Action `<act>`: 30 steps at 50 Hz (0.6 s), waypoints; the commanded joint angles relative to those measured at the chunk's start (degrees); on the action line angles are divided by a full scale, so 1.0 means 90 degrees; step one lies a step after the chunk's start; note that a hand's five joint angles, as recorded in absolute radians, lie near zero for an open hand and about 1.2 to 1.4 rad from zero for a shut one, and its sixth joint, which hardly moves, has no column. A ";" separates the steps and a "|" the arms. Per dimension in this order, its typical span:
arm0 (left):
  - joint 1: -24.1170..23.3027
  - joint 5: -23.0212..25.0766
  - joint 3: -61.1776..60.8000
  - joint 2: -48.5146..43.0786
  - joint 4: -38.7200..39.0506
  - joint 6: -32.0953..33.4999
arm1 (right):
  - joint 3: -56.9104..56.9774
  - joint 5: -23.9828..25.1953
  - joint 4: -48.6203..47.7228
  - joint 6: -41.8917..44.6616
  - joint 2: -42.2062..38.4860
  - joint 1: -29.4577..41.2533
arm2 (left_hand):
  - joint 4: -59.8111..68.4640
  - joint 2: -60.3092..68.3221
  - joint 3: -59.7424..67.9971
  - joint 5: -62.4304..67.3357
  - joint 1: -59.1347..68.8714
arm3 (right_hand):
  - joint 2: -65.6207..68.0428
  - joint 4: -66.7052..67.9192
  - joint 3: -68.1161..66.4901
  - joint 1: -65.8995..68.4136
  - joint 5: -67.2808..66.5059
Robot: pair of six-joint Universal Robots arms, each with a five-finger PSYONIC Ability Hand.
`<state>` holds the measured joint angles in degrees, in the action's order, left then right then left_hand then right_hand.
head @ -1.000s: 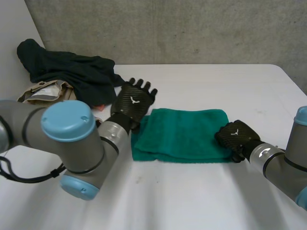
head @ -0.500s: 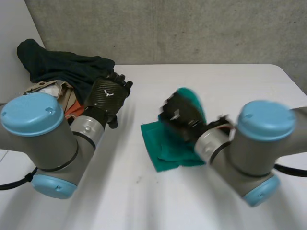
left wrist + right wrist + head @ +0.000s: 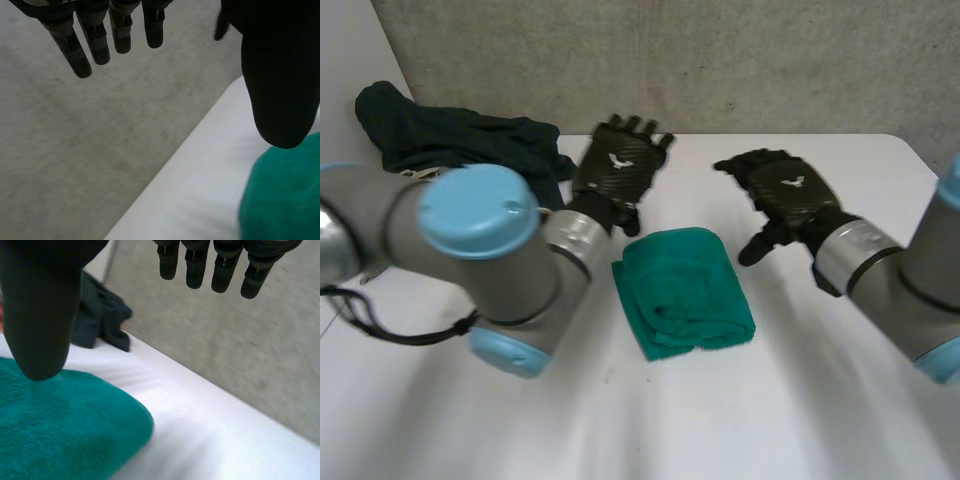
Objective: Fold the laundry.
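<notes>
The green towel [image 3: 685, 290] is thick terry cloth, fuzzy and matt. The white table [image 3: 840, 420] is smooth with a faint shine. The left hand [image 3: 617, 175] and right hand [image 3: 785, 192] have black, woven-patterned backs with a dull sheen. The dark clothes [image 3: 470, 140] look soft and matt. The wall [image 3: 720, 60] is rough grey concrete.

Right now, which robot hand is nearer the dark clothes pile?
Left. The left hand hovers just beside the dark clothes pile; the right hand is farther off, on the green towel's other side.
</notes>
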<state>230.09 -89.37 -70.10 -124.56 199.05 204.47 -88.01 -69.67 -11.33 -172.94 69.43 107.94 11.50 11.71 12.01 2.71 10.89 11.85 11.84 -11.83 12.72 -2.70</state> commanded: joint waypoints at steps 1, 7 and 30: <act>-0.0497 -0.0040 0.1245 -0.1276 -0.0602 -0.0102 | 0.0569 -0.0091 0.0829 -0.0052 -0.0555 -0.0226 | -0.0049 -0.0072 -0.0106 -0.0183 0.0019 | -0.0205 -0.0204 0.0204 -0.0302 0.0300; -0.0498 -0.0868 0.1364 -0.1628 -0.1227 -0.0151 | 0.1320 0.0162 0.1620 -0.0062 -0.1395 -0.0216 | -0.0012 -0.0035 -0.0068 -0.0146 0.0056 | -0.0205 -0.0204 0.0204 -0.0302 0.0300; -0.0488 -0.1340 0.0504 -0.1366 -0.2282 -0.0180 | 0.2210 -0.0530 0.2343 0.1744 -0.2491 0.0331 | -0.0087 -0.0110 -0.0143 -0.0221 -0.0019 | -0.0205 -0.0204 0.0204 -0.0302 0.0300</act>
<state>225.88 -101.72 -65.42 -138.57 179.18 203.01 -67.64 -69.89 9.82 -162.91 45.19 110.65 11.50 11.71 12.01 2.70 10.39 11.85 11.84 -11.83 12.60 -2.70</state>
